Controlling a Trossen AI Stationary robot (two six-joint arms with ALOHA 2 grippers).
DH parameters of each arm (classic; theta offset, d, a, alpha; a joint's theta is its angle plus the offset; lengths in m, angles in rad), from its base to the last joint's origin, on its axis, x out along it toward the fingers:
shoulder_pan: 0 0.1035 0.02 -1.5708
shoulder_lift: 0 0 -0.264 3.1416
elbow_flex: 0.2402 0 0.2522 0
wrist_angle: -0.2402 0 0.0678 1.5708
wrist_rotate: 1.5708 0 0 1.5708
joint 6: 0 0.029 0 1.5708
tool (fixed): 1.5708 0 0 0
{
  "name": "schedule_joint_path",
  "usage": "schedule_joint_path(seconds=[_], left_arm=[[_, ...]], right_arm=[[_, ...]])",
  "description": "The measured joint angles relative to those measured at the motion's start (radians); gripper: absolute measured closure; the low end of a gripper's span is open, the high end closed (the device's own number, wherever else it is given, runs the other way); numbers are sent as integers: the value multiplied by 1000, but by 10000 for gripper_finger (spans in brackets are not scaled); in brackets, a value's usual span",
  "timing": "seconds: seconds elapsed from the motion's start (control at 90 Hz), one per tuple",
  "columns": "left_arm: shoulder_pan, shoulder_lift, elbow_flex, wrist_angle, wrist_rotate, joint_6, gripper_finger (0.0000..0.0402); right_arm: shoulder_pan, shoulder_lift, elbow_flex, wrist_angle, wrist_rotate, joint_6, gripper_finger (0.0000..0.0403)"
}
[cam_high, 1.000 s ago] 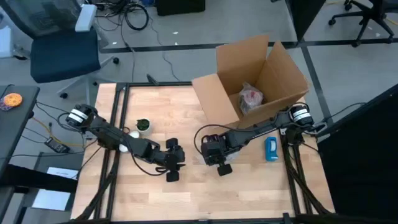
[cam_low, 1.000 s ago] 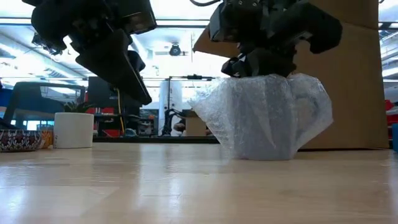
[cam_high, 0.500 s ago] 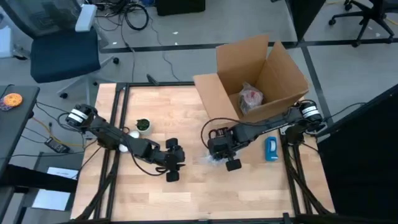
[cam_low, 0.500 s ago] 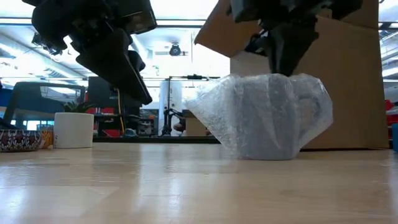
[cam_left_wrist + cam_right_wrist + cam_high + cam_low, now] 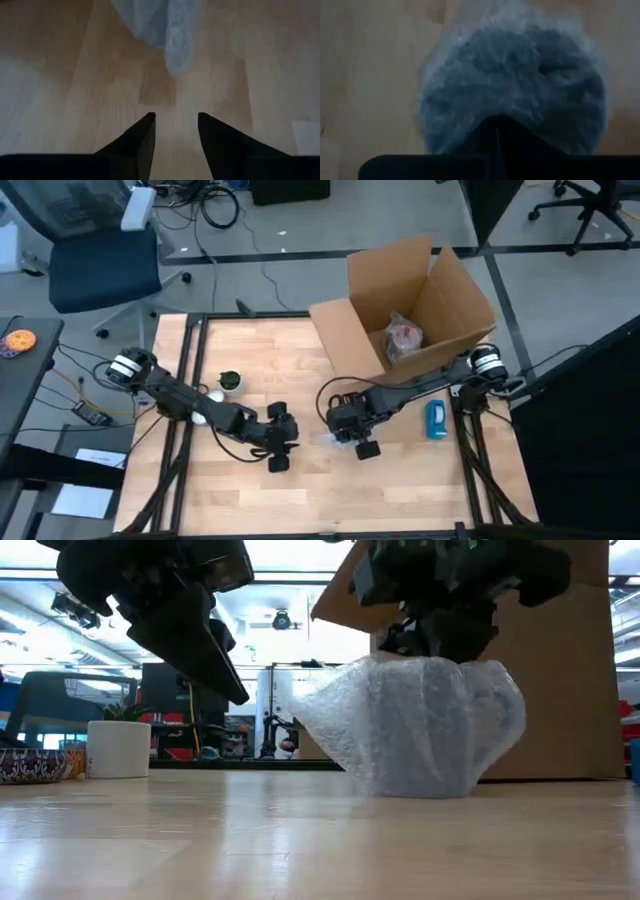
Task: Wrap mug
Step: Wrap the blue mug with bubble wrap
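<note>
The mug (image 5: 420, 730) stands upright on the wooden table (image 5: 300, 490), covered in clear bubble wrap; a loose tail of wrap (image 5: 170, 30) sticks out above the wood toward the left arm. My right gripper (image 5: 440, 640) is directly above the mug, shut, fingers pointing down, and hides most of it in the high view (image 5: 350, 425). My left gripper (image 5: 278, 445) hovers to the left of the mug, open, nothing between its fingers (image 5: 176, 130). My right gripper comes from above with its shut fingers (image 5: 496, 131) on the top of the bubble wrap (image 5: 510, 85) over the mug's mouth. Whether a fold of wrap is caught between the tips, I cannot tell. The mug stands upright with its base on the table.
An open cardboard box (image 5: 420, 300) with a wrapped item (image 5: 403, 338) inside stands at the far right. A blue object (image 5: 436, 418) lies right of the mug. A small white pot with a plant (image 5: 229, 382) and a patterned bowl (image 5: 30, 765) are on the left.
My right gripper moved slightly to the right, turning at the wrist, then came back left over the mug's top. The wrapped mug stayed on the table.
</note>
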Motion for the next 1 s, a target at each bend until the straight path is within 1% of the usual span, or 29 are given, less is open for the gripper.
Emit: schedule_joint_path(seconds=[0.144, 0.322, 0.533, 0.656, 0.733, 0.856, 0.933, 1.0], left_arm=[[0, 0, 0, -1, 0, 1, 271], [0, 0, 0, -6, -2, 1, 271], [0, 0, 0, -3, -18, 3, 271], [0, 0, 0, 25, -32, 3, 271], [0, 0, 0, 27, -34, 3, 271], [0, 0, 0, 28, -36, 3, 271], [0, 0, 0, 39, -36, 3, 271], [0, 0, 0, 70, -37, 7, 271]], right_arm=[[-5, 46, 3, 27, -8, -19, 402], [-5, 39, 21, 5, -3, -18, 402], [17, -51, 113, -127, 39, 0, 402], [27, -97, 135, -188, 23, 43, 403], [36, -118, 137, -199, -9, 80, 403], [63, -111, 108, -198, -58, 116, 403], [78, -109, 82, -187, -56, 131, 403], [82, -105, 62, -187, -20, 144, 403]])
